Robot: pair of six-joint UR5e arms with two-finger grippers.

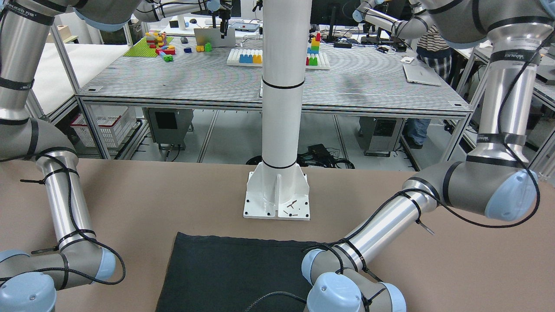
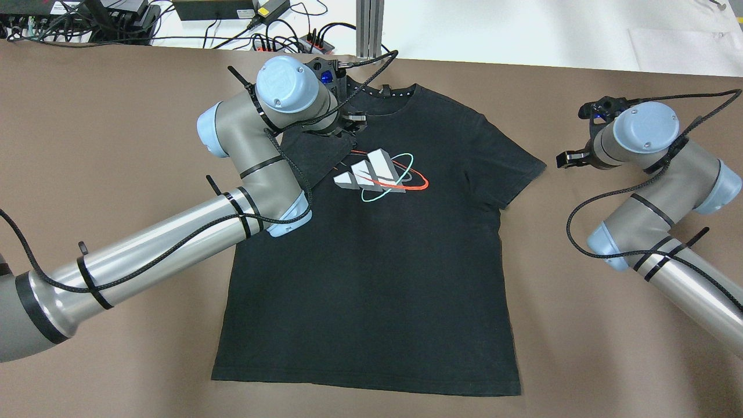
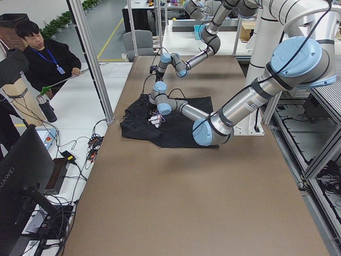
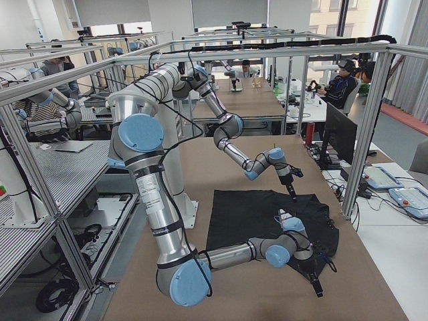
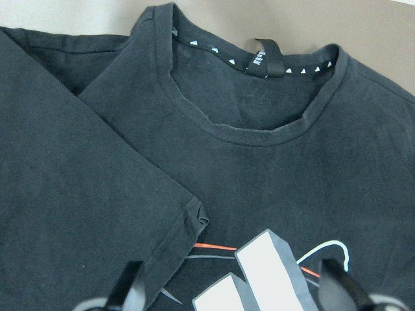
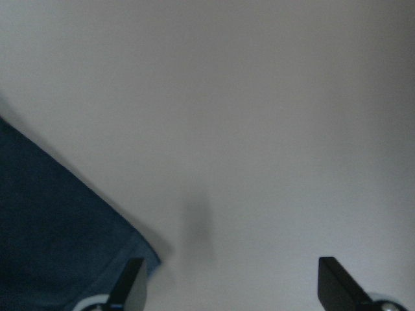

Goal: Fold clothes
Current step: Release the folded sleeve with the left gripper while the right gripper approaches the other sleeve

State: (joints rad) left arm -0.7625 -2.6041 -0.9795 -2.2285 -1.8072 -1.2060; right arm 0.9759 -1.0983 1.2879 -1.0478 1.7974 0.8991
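The clothes are one black T-shirt [image 2: 371,261] with a white, red and teal chest print, lying flat on the brown table, collar away from the robot. It also shows in the front-facing view [image 1: 230,268]. Its left sleeve [image 2: 316,154] is folded in over the chest. My left gripper [image 2: 348,125] hovers over that folded sleeve near the collar, open and empty; its wrist view shows the collar [image 5: 259,129] and both fingertips [image 5: 130,285] apart. My right gripper [image 2: 572,158] is open and empty over bare table just right of the right sleeve [image 6: 52,227].
The white post [image 1: 282,86] and its base plate [image 1: 277,199] stand on the robot's side of the shirt hem. Cables and power strips [image 2: 174,17] lie beyond the table's far edge. An operator [image 3: 45,58] sits at that end. Bare brown table [image 2: 580,348] surrounds the shirt.
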